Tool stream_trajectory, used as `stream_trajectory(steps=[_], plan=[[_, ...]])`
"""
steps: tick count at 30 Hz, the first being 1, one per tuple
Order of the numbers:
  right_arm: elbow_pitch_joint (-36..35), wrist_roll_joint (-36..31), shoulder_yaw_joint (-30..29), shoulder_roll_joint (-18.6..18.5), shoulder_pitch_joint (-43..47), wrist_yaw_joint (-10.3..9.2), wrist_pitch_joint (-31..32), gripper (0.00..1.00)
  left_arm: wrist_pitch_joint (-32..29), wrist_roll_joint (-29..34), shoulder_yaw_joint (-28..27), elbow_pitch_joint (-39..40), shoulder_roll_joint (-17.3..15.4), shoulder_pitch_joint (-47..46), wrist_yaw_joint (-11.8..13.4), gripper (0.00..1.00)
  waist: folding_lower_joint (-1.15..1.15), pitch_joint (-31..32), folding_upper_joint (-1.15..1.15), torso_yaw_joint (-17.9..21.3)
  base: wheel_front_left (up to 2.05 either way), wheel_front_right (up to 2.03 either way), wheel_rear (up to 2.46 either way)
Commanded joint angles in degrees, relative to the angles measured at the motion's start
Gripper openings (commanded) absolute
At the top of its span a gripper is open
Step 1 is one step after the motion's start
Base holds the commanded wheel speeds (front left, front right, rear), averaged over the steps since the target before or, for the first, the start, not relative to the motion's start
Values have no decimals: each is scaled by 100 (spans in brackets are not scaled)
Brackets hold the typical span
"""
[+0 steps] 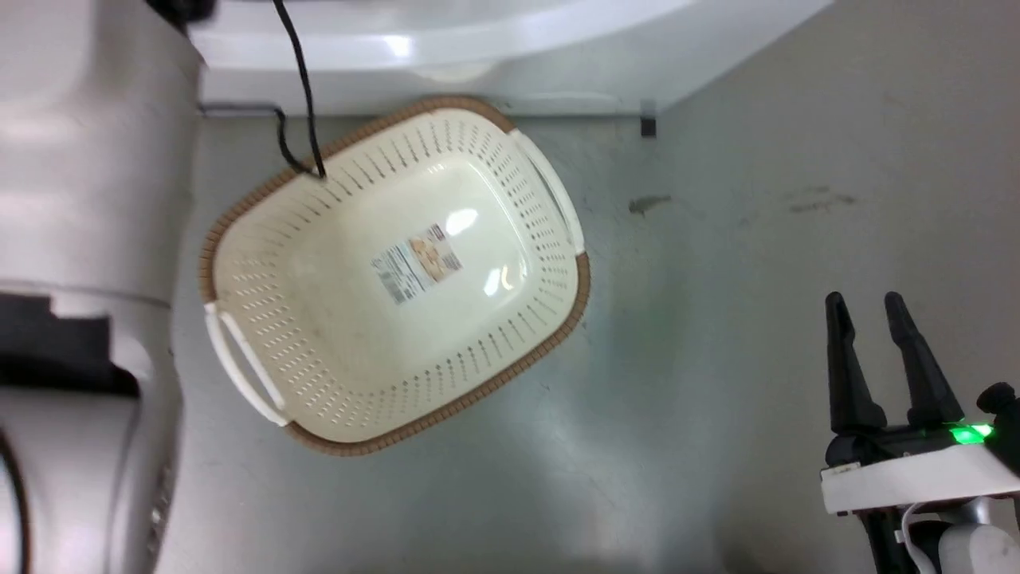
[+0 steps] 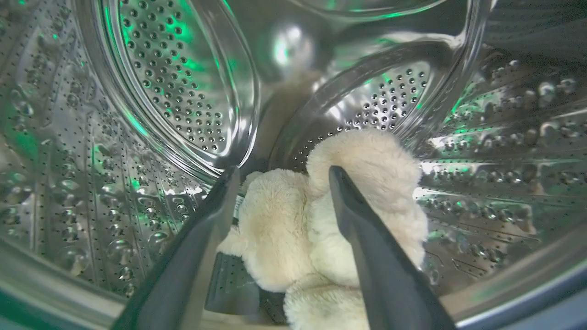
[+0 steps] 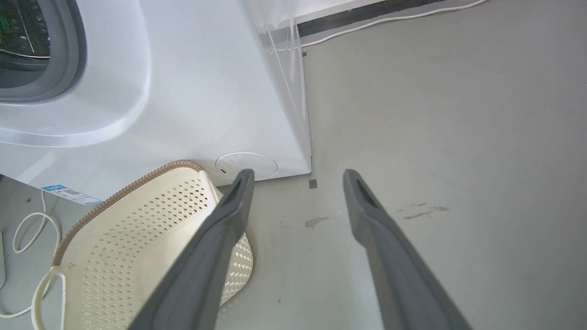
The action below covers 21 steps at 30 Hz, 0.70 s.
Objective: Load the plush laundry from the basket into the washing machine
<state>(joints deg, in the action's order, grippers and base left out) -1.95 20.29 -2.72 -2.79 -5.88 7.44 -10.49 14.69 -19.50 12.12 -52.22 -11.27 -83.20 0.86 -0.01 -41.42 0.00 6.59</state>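
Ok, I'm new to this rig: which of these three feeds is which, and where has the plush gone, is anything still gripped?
The top-down picture comes from the robot's head: it looks at the grey floor, where the basket sits with just a label on its bottom. The right gripper hangs beside it, jaws apart, holding nothing.

The shiny picture is the camera on the left wrist, reaching inside the washing machine. The plush laundry lies on the steel drum, with the left gripper spread around it rather than clamped.

The third is the right wrist camera: the washer's white front, the basket and bare floor.
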Motion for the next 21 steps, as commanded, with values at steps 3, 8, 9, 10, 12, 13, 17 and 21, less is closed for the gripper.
stream_trajectory(steps=[3,8,9,10,12,13,17,21], plan=[[3,-40,-72,-9,-107,5,59,100,29,51,-27,201,105,451,31,100,1,353,0,-184,0,0,0],[64,-61,-120,-9,-61,5,137,100,30,27,-58,311,265,1028,29,100,1,750,0,-299,0,0,0],[76,-63,-129,-9,-47,5,150,100,30,24,-53,315,296,1131,26,100,1,831,0,-323,0,0,0],[86,-65,-137,-9,-33,5,160,100,30,19,-51,325,324,1228,24,100,1,908,0,-344,0,0,0],[109,-74,-161,-9,8,5,181,100,30,6,-36,331,385,1437,12,100,1,1078,0,-397,0,0,0],[124,-81,-173,-9,29,5,192,100,30,-7,-27,322,416,1544,3,100,1,1173,0,-426,0,0,0],[134,-90,-196,-9,143,5,237,100,30,-77,-29,333,496,1956,-12,100,1,1518,0,-518,0,0,0],[159,-72,-206,-9,268,5,277,100,30,-185,-128,535,535,2433,-30,100,1,1868,0,-597,0,0,0]])
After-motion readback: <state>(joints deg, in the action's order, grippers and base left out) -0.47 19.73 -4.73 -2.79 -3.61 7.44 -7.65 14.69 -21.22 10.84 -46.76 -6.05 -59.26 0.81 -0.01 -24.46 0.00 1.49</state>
